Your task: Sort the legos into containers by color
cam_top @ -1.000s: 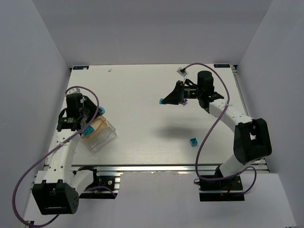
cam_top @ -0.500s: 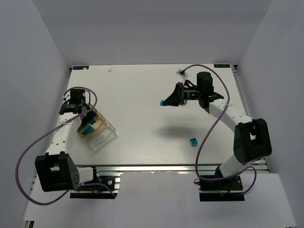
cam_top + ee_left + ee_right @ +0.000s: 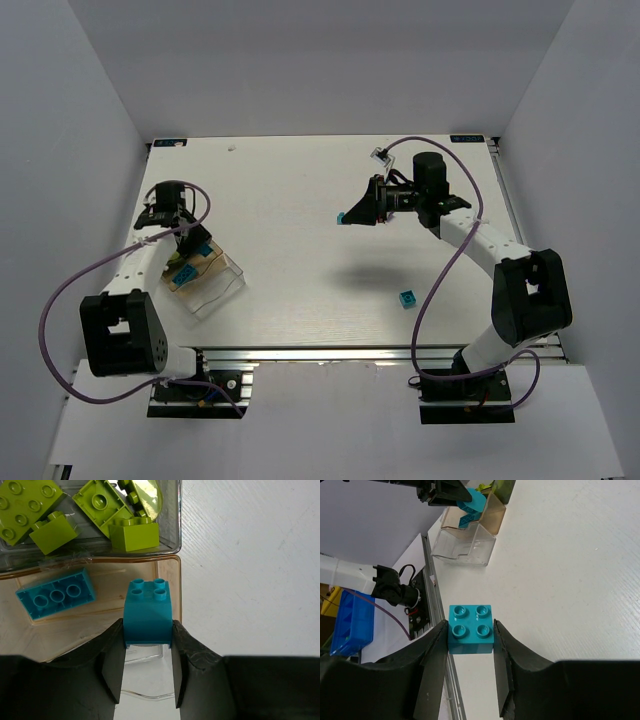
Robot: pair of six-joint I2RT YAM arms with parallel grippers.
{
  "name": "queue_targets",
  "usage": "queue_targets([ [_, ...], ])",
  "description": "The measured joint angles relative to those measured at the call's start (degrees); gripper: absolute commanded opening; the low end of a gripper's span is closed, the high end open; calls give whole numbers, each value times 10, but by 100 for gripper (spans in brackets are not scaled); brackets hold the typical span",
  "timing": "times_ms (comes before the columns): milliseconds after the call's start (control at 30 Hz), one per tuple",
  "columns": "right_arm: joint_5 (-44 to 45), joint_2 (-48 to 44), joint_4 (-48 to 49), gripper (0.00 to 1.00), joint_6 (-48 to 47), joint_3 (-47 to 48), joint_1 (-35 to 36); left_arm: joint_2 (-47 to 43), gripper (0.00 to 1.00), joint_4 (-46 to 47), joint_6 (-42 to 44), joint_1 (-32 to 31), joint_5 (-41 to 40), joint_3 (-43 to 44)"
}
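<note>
- Since a second ago, the left arm has turned and lowered its end effector (image 3: 194,246) over the container (image 3: 207,281); the right arm has barely shifted.
- Left end effector: its jaws are closed narrowly on a rounded cyan brick (image 3: 147,612), studs pointing away from the wrist.
- That brick hangs over the tan compartment (image 3: 102,582), close to its right wall. A long cyan brick (image 3: 55,599) already lies in this compartment, and lime bricks (image 3: 100,510) fill the clear compartment (image 3: 172,515) beyond it.
- Right end effector (image 3: 470,637): it pinches a square cyan brick (image 3: 470,629) by two sides, held above the middle of the desk (image 3: 290,190), well apart from the container.
- One loose cyan brick (image 3: 406,299) sits on the desk, near right.
- Step in hand, as I judge it: dropping the rounded brick in with the cyan ones.
- Next move: nudge the brick left, away from the wall, or lower it, so it cannot tip out onto the desk, then open the jaws.
- After that the left arm would need to pull clear before the right arm carries its brick across.
</note>
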Motion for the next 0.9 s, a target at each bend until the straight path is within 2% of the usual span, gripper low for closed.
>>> queue_targets([
  [167, 0, 0, -5, 0, -10, 0, 3, 9, 65, 3, -1, 0, 7, 0],
  [200, 0, 0, -10, 0, -16, 1, 5, 9, 66, 2, -2, 0, 9, 1],
  [267, 3, 0, -23, 0, -31, 2, 9, 9, 82, -3, -2, 0, 10, 8],
  [300, 5, 0, -33, 0, -40, 5, 14, 8, 83, -5, 0, 0, 10, 13],
  [333, 8, 0, -43, 0, -51, 10, 21, 5, 98, -7, 0, 0, 11, 17],
  [600, 40, 16, -129, 0, -158, 83, 106, -63, 98, -32, 4, 0, 10, 26],
  [900, 116, 115, -181, 2, -261, 203, 223, -197, 98, -41, -4, 0, -10, 62],
])
